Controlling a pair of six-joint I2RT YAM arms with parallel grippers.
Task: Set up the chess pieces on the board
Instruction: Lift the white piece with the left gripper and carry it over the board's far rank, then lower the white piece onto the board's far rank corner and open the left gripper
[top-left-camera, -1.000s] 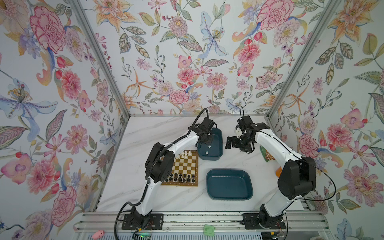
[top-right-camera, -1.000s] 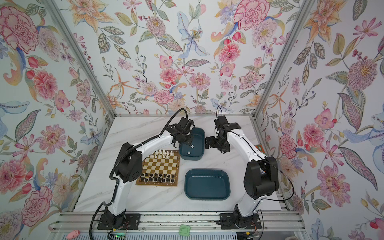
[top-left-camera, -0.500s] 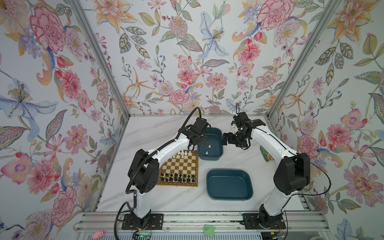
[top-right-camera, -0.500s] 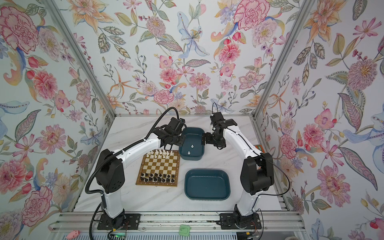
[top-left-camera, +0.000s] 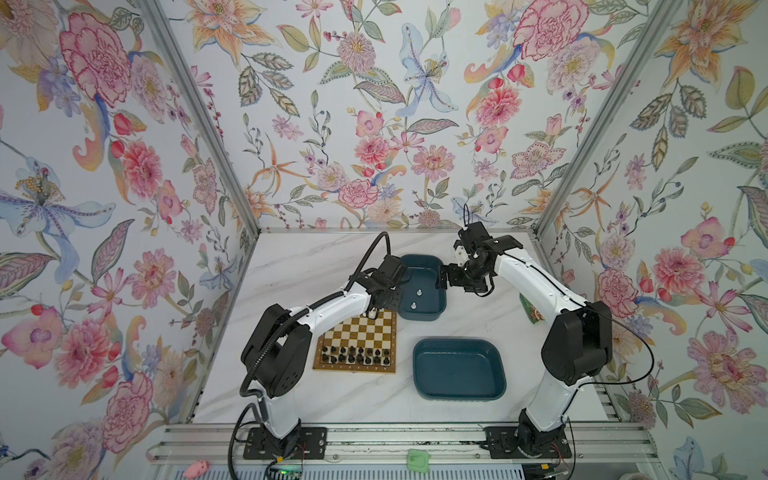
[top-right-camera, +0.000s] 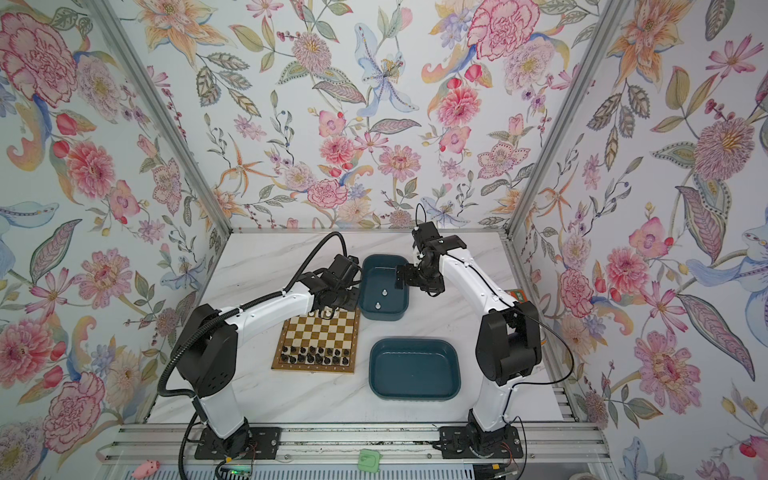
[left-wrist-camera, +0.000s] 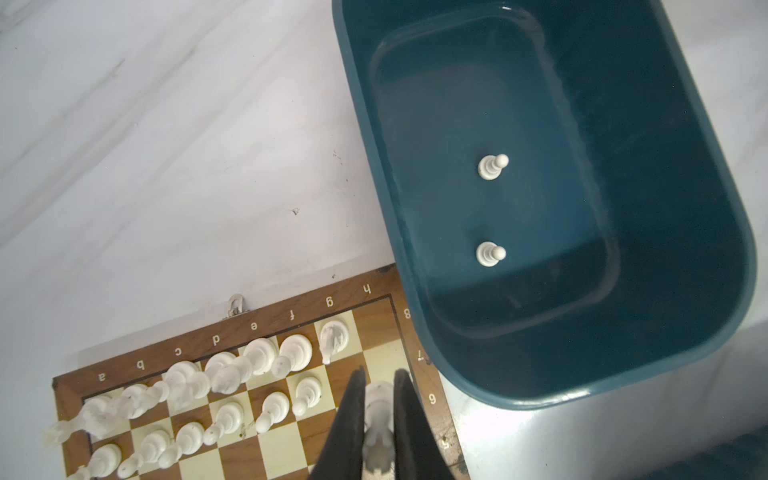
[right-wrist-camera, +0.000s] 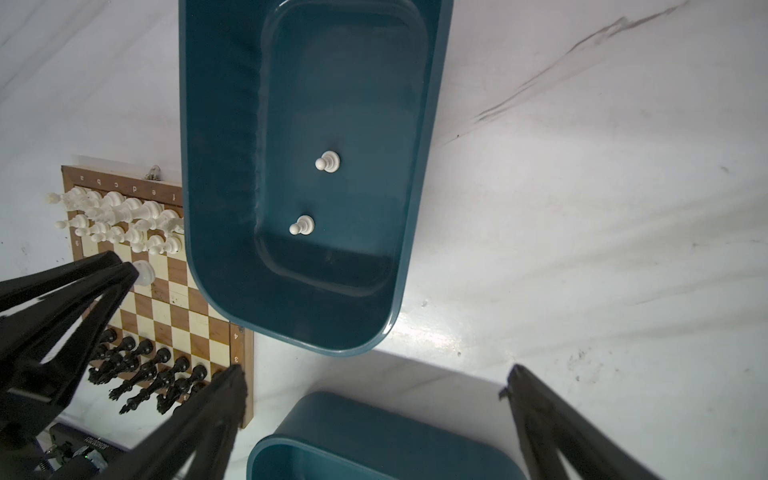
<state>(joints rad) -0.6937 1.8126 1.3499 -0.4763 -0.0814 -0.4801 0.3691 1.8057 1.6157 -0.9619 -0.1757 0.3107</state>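
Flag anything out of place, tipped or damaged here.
Nothing looks tipped or damaged. Two white pawns stand upright in the far tub, not yet on the board; the left gripper holds a white piece over it. Only stray: a green packet at the right edge of the table.

We hold a white piece (left-wrist-camera: 377, 419) in our left gripper (left-wrist-camera: 379, 374), above the board (left-wrist-camera: 232, 330).
The jaws clamp it near the board's corner. Beside it, white pieces (left-wrist-camera: 257, 361) partly fill two rows, and two white pawns (left-wrist-camera: 492, 167) stand upright in the teal tub (left-wrist-camera: 685, 208).
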